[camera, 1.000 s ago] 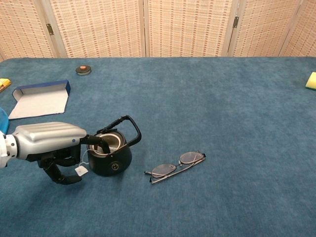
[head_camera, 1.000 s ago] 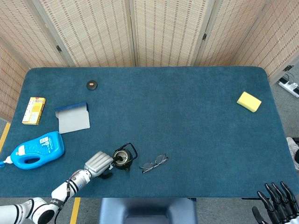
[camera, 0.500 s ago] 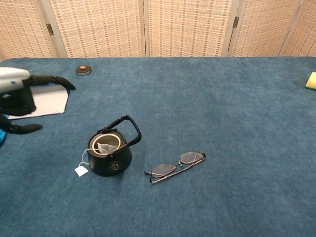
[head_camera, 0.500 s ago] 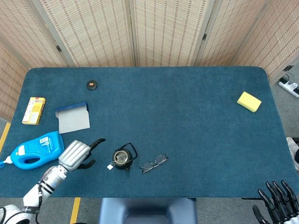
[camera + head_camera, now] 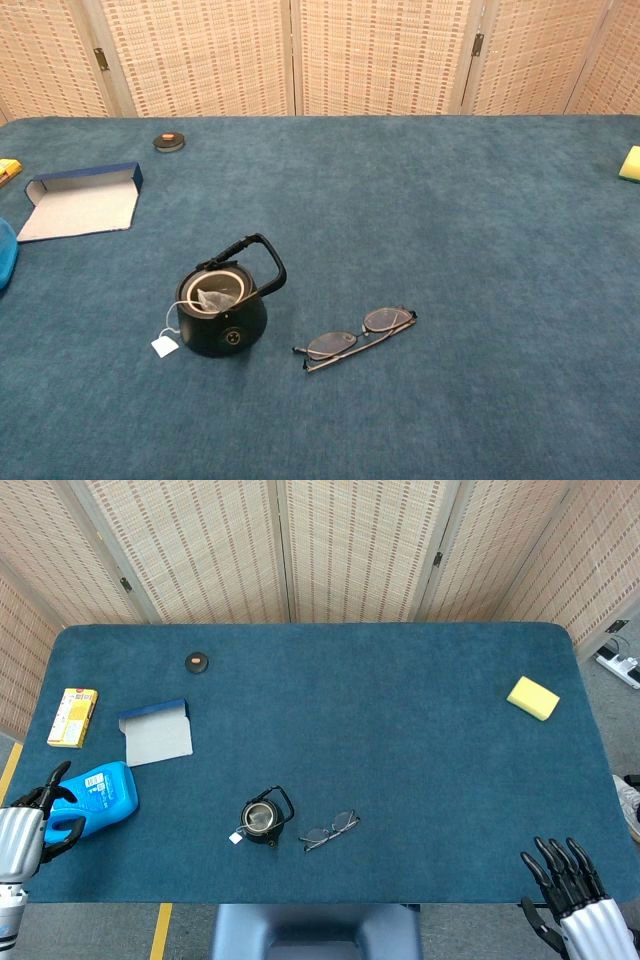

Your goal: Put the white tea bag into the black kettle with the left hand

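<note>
Two cameras here. The head one sits high and looks almost straight down, so you get the whole blue table (image 5: 400,730) edge to edge, with the folding screens (image 5: 350,550) along the far side and a strip of floor at both ends. It's far enough back that the black kettle (image 5: 262,818) and the glasses (image 5: 330,831) look tiny.

The chest one is much lower and closer, looking forward across the tabletop (image 5: 450,220) at a shallow angle toward the same screens (image 5: 380,55). It only catches the middle stretch.

Both views share the kettle (image 5: 224,305), glasses (image 5: 360,335), the open blue box (image 5: 80,200) and the small round disc (image 5: 169,141) near the far edge.
</note>
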Robot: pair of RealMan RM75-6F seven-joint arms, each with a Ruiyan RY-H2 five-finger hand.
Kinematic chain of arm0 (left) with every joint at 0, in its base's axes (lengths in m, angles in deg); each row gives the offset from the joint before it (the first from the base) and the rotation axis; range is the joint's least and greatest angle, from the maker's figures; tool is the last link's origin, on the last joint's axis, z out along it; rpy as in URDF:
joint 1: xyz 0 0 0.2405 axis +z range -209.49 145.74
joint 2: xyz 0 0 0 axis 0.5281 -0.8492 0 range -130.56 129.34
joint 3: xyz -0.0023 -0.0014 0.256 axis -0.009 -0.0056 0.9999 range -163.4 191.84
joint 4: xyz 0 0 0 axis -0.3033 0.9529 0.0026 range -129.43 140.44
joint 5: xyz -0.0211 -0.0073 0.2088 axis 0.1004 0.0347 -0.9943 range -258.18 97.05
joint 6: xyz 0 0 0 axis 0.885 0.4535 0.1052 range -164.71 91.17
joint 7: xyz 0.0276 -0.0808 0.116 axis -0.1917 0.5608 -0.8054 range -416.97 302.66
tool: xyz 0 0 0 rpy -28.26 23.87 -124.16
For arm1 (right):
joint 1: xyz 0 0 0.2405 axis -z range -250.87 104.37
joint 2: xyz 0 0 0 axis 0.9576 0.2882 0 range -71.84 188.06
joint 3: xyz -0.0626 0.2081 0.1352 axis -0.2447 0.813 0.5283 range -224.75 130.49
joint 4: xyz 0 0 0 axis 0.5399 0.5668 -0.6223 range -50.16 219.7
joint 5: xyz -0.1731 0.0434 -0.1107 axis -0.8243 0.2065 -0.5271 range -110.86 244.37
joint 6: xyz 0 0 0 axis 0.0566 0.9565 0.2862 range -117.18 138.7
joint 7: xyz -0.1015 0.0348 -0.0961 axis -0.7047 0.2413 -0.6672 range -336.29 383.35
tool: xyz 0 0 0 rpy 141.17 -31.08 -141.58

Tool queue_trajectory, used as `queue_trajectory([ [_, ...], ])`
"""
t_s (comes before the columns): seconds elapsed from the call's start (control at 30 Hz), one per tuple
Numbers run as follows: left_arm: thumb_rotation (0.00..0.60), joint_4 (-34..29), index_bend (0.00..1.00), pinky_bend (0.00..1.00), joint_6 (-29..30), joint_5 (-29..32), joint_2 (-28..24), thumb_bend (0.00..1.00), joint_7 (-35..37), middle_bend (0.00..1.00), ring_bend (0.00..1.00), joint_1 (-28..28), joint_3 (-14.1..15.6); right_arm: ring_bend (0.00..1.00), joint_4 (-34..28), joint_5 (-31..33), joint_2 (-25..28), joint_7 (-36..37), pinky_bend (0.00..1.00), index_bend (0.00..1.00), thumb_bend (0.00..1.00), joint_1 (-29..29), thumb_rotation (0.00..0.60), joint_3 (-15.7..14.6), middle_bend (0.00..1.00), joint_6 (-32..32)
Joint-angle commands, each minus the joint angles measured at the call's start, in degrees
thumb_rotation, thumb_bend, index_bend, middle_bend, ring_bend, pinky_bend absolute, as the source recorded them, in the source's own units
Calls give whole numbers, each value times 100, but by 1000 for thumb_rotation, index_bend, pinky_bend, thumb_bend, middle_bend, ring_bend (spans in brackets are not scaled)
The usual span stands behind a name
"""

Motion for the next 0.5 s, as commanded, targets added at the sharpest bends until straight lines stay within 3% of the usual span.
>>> queue_trajectory([
  [0.03,600,-39,53,208,-425,310,45,403,-425,202,127,395,172,0,-405,438,301,133,0,0,442,-229,600,65,0,-500],
  [0.23,600,-141,55,170,-559,119,4,401,-566,178,101,439,214,0,-676,826,500,271,0,0,442,-361,600,171,0,-793],
  [0.5,600,-140,56,170,-594,33,32,397,-723,174,101,491,117,0,-719,884,511,219,0,0,442,-358,600,169,0,-816],
])
